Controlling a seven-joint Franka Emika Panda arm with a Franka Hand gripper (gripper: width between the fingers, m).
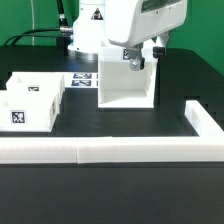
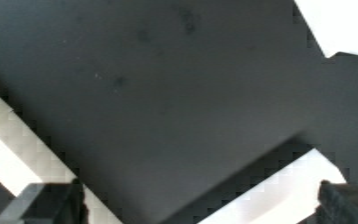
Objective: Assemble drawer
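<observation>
The drawer's tall white housing (image 1: pixel 125 88) stands upright at the table's middle, its open side facing the exterior camera. Two small white trays (image 1: pixel 33 102) with square tags sit together at the exterior view's left. My gripper (image 1: pixel 136 62) hangs right over the housing's top edge, toward its right side. In the wrist view the gripper (image 2: pixel 194 208) is open, with its dark fingertips (image 2: pixel 44 206) wide apart. White edges (image 2: pixel 345 120) and the dark surface lie below it. Nothing is held.
A long low white wall strip (image 1: pixel 100 151) runs along the front and turns back at the exterior view's right (image 1: pixel 205 118). The marker board (image 1: pixel 84 78) lies flat between the trays and the housing. The arm's base (image 1: pixel 85 30) stands behind.
</observation>
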